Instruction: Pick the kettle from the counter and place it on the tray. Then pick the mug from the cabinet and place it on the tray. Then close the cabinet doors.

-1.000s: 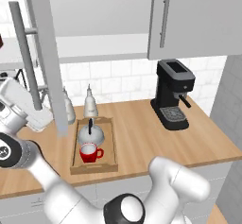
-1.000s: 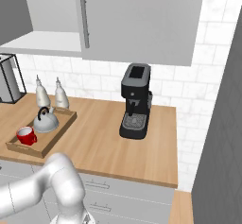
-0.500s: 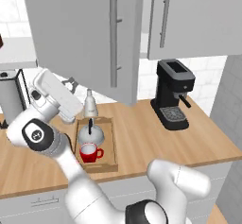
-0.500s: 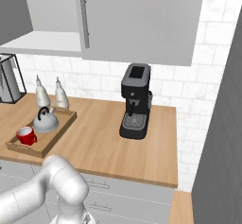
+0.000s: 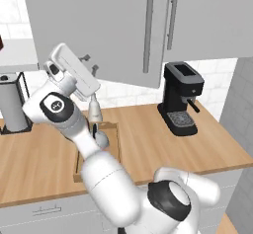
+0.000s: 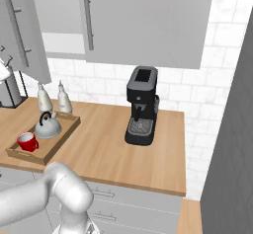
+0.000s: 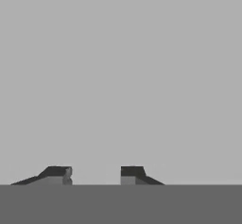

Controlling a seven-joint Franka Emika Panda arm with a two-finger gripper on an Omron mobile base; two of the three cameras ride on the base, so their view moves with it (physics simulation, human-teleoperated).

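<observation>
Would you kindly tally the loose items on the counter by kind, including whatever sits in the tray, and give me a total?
Trays: 1
Kettles: 1, in the tray
Red mugs: 1, in the tray
White bottles: 2, behind the tray
Coffee machines: 1
Paper towel holders: 1
Total: 7

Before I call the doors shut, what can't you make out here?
- Mug: left base view, the arm hides it.
- Pincer contact with left cabinet door: hand view shows flat grey, touch unclear.
- Left door's closure: right base view, door cut off by the edge.
</observation>
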